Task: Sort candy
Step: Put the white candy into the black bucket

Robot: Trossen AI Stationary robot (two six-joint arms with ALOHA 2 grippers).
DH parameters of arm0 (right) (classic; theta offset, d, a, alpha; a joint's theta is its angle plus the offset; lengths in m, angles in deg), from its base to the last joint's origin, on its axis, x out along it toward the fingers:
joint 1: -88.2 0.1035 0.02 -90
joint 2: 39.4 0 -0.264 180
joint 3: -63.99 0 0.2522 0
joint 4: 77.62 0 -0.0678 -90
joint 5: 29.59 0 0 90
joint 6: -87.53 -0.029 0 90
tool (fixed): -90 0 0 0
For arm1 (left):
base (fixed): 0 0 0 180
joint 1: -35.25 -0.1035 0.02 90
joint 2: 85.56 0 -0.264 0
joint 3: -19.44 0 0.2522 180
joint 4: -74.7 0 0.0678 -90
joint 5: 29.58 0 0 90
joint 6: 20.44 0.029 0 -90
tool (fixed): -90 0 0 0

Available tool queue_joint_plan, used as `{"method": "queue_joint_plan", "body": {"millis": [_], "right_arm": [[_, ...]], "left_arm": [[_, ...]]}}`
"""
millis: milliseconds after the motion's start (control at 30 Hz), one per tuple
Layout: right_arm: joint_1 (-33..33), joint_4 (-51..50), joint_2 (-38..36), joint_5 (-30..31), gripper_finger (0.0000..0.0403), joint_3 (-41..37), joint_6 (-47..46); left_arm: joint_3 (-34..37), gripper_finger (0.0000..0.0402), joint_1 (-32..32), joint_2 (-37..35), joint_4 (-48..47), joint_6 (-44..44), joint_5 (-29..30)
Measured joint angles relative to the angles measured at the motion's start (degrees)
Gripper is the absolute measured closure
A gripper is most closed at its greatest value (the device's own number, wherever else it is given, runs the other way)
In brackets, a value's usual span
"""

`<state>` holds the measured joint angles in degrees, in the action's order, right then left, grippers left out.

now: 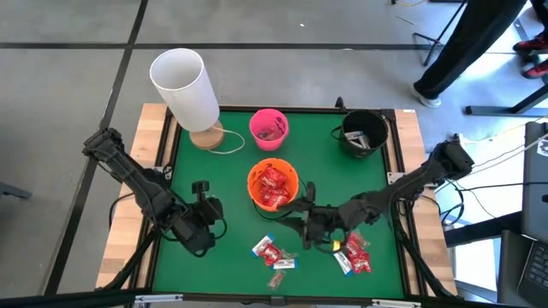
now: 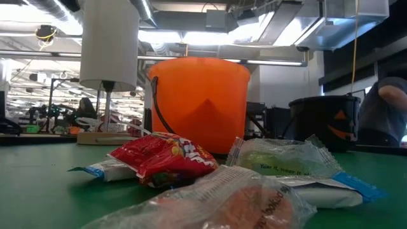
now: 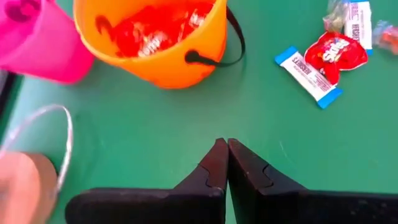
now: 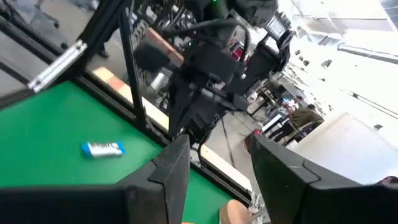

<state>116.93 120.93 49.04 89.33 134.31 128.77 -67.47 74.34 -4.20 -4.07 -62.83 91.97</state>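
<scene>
Red-wrapped candy fills the orange bucket [image 1: 274,184] [image 3: 155,37]. More candy lies loose on the green mat in two clusters [image 1: 272,254] [image 1: 355,255]; up close are a red pack [image 2: 162,159] and a clear wrapper [image 2: 280,159]. My left gripper [image 1: 214,208] [image 3: 227,165] hovers left of the orange bucket, shut and empty, pointing at it. My right gripper [image 1: 300,227] [image 4: 217,168] is just near of the orange bucket, between the two clusters. It points level toward the table's left and is open; nothing shows between its fingers.
A pink bucket [image 1: 269,128] and a black bucket [image 1: 363,133] stand at the far side. A white cylinder lamp [image 1: 184,85] on a wooden base stands far left. A blue-and-white bar [image 4: 102,149] lies on the mat. A person's legs [image 1: 462,43] show beyond the far right corner.
</scene>
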Motion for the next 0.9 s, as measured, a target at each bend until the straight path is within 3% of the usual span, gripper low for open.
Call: {"method": "queue_joint_plan", "body": {"millis": [233, 467, 633, 900], "right_arm": [[-0.3, 0.8, 1.2, 1.0, 0.0237, 1.3, 0.2], [0.1, 0.6, 1.2, 1.1, 0.0237, 2.8, 0.3], [0.1, 0.4, 1.2, 1.3, 0.0237, 2.8, 0.9], [0.1, 0.4, 1.2, 1.5, 0.0237, 2.8, 0.9]], "left_arm": [[4.1, 0.0385, 0.6, 0.0, -1.6, -10.9, -10.5], [15.2, 0.0287, 4.1, 0.0, 8.0, -19.7, -21.4], [21.9, 0.0213, 6.5, 0.3, 21.4, -13.5, -23.7], [23.1, 0.0164, 8.2, 5.5, 22.1, -1.1, -27.4]]}}
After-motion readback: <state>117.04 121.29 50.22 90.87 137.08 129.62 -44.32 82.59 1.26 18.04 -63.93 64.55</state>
